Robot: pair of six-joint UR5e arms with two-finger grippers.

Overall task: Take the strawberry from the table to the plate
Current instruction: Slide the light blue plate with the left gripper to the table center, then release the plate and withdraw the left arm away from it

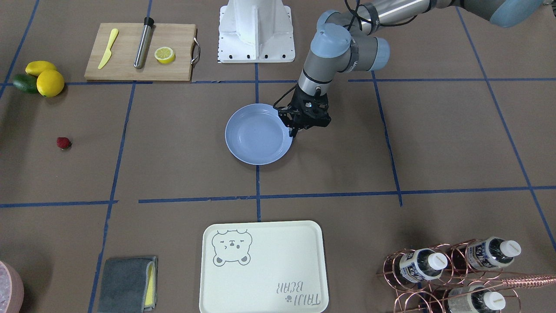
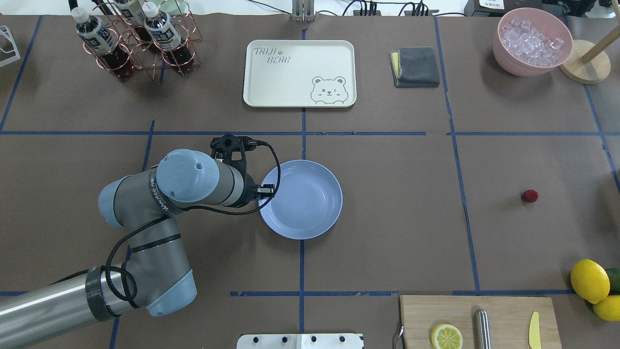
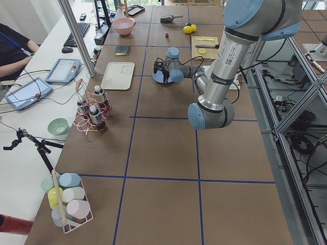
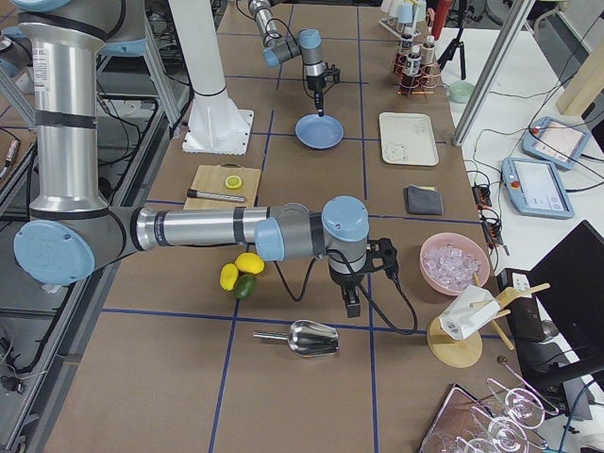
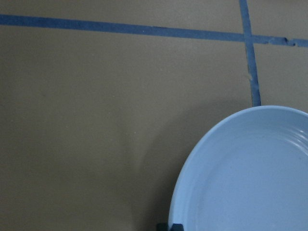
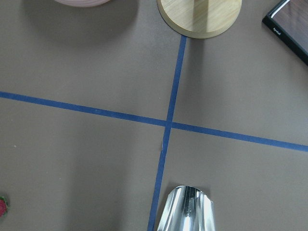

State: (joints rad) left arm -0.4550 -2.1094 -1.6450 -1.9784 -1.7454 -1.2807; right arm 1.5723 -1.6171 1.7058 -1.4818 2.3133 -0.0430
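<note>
Brown taped table (image 2: 387, 232) is carrying the light-blue plate (image 2: 310, 203). Left gripper (image 1: 295, 132) is touching the plate's rim, fingers nearly together; whether it is pinching the rim is unclear. Right gripper (image 4: 351, 304) is hovering far from the plate, its opening impossible to tell. Strawberry (image 2: 530, 196) is lying well apart from the plate.

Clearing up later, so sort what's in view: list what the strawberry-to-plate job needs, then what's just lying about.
Job: strawberry, plate, table.
Lying about: tray, cutting board, lemons, bottles, cloth, ice bowl, scoop.
</note>
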